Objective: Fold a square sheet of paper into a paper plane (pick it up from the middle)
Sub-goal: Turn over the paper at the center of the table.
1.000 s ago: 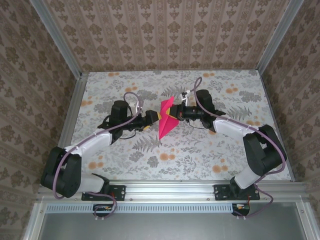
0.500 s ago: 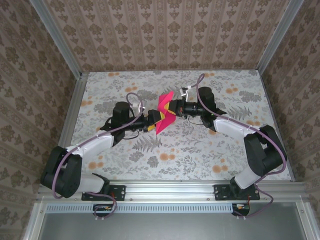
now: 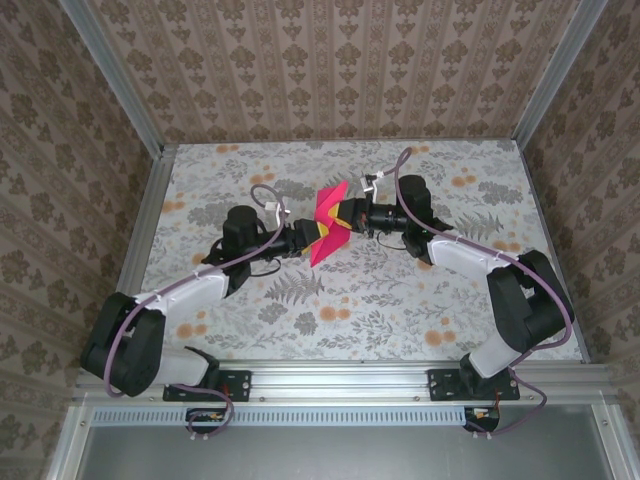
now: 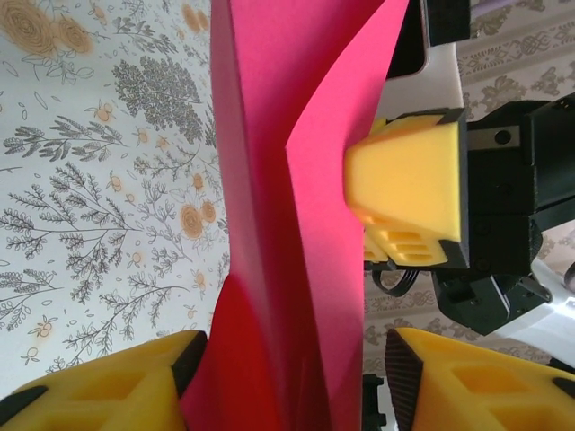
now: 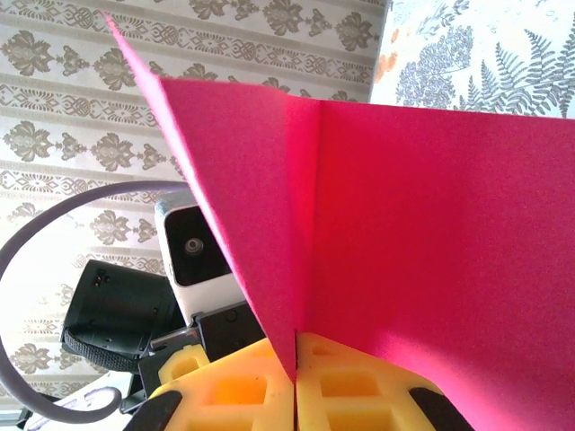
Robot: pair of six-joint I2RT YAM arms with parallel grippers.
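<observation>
The right pincer (image 5: 295, 357) is pinching the paper (image 3: 325, 228) tight at its centre crease, holding it up in the air over the middle of the tabletop (image 3: 400, 300). The left pincer (image 4: 292, 359) is standing half-wide, straddling the folded paper from the opposite side, one finger just clear of it. This looks like a mid-fold handover or crease press. Next, the left needs to clamp squarely on the fold without crumpling it.
</observation>
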